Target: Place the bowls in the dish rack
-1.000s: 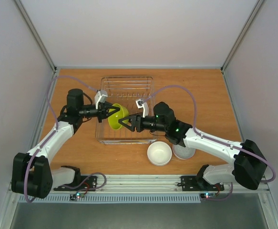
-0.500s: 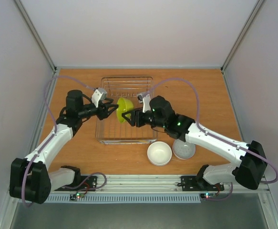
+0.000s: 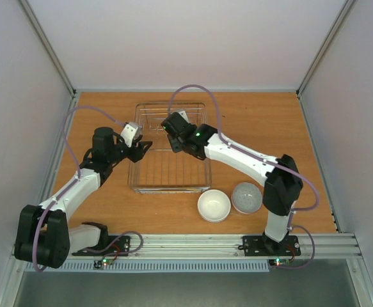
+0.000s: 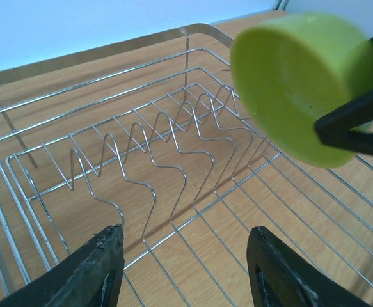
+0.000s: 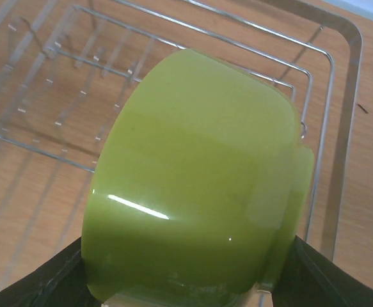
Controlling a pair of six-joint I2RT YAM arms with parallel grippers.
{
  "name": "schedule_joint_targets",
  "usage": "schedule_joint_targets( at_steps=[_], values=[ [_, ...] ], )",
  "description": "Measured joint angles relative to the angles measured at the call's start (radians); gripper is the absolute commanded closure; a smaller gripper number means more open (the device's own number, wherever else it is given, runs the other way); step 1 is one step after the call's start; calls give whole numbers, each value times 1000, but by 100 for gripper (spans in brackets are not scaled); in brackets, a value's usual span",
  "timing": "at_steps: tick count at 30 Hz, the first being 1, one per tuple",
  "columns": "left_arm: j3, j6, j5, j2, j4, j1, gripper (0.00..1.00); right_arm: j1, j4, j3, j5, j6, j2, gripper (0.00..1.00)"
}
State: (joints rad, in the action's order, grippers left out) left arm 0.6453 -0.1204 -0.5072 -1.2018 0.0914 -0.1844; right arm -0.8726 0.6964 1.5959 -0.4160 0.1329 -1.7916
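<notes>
Sitting clamped inside right hand point(image 5: 185, 284): lime green bowl point(image 5: 192, 179), tilted.

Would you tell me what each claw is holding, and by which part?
Right claw grips the lime green bowl across its rim and base; left claw is open, empty.

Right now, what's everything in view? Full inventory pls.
dish rack: 1, silver wire, middle of the table
lime green bowl: 1, held tilted above the rack
white bowl: 1, on the table off the rack's near right corner
grey bowl: 1, on the table just right of the white bowl
table: 1, brown wood
left gripper: open, at the rack's left edge
right gripper: shut on the lime green bowl
</notes>
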Motion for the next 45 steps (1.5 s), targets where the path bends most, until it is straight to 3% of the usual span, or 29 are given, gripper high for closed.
schedule_joint_targets(
  at_steps=[11, 25, 27, 32, 33, 41, 45],
  values=[
    [-14, 0, -18, 0, 41, 0, 46, 42, 75, 79, -81, 58, -112, 99],
    [-14, 1, -47, -31, 49, 0, 46, 94, 3, 168, -11, 116, -262, 98],
    [-14, 1, -47, -31, 49, 0, 46, 95, 4, 171, 1, 121, -269, 88],
    [-14, 1, -52, -42, 51, 0, 46, 97, 10, 175, 20, 121, -269, 14],
    [-14, 1, -53, -45, 51, 0, 46, 98, 11, 175, 22, 123, -269, 4],
    [-14, 1, -64, -50, 56, 0, 46, 100, -19, 55, 84, 120, -217, 1],
    [-14, 1, -66, -50, 56, 0, 46, 100, -60, -36, 105, 122, -99, 1]
  ],
)
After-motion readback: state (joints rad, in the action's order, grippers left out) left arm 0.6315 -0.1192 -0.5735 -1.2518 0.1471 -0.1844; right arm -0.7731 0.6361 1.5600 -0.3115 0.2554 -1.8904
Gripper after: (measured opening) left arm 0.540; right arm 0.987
